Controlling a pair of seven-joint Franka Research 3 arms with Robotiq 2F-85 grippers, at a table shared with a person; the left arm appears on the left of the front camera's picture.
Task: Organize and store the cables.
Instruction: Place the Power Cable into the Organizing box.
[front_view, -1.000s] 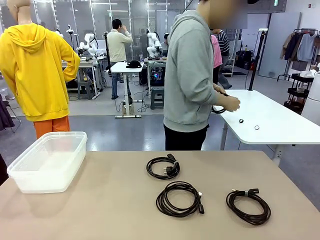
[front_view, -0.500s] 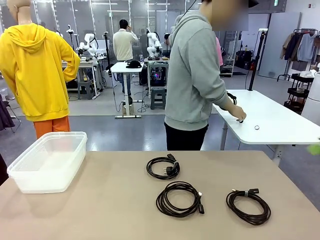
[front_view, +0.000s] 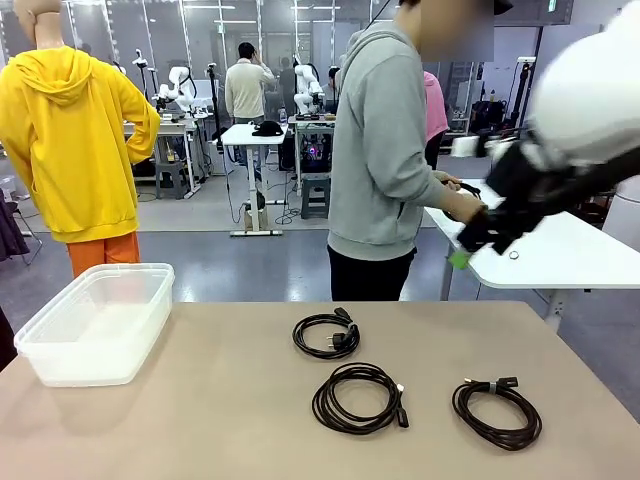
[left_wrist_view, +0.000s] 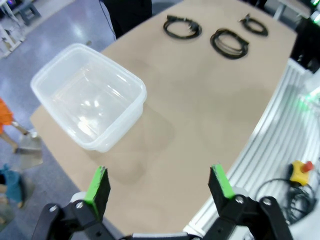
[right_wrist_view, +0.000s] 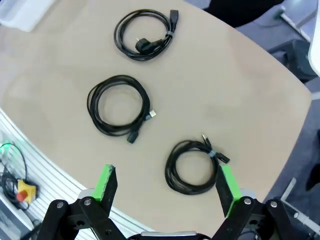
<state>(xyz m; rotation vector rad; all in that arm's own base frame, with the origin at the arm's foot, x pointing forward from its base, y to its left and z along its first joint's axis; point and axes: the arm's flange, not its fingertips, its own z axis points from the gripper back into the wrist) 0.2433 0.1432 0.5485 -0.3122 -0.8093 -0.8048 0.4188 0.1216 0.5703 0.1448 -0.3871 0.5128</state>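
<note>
Three black cable coils lie on the tan table: a far one (front_view: 327, 334), a middle one (front_view: 360, 397) and a right one (front_view: 497, 411). My right gripper (front_view: 462, 255) hangs blurred high above the table's right side. In the right wrist view it stands open (right_wrist_view: 165, 182) well above the same three coils, the far (right_wrist_view: 145, 34), the middle (right_wrist_view: 119, 105) and the right (right_wrist_view: 194, 166), closest over the right one. My left gripper (left_wrist_view: 159, 182) is open and empty, high over the table's left end, with the coils (left_wrist_view: 230, 42) far off.
A clear plastic bin (front_view: 100, 320) (left_wrist_view: 90, 95) sits empty at the table's left end, below my left gripper. A person in a grey hoodie (front_view: 380, 150) stands beyond the far edge, hands at a white side table (front_view: 560, 250). A yellow stop button (left_wrist_view: 300, 170) lies off the near edge.
My right arm has swung into the front view from the upper right. The person has kept handling something at the side table. The coils and bin have not moved.
</note>
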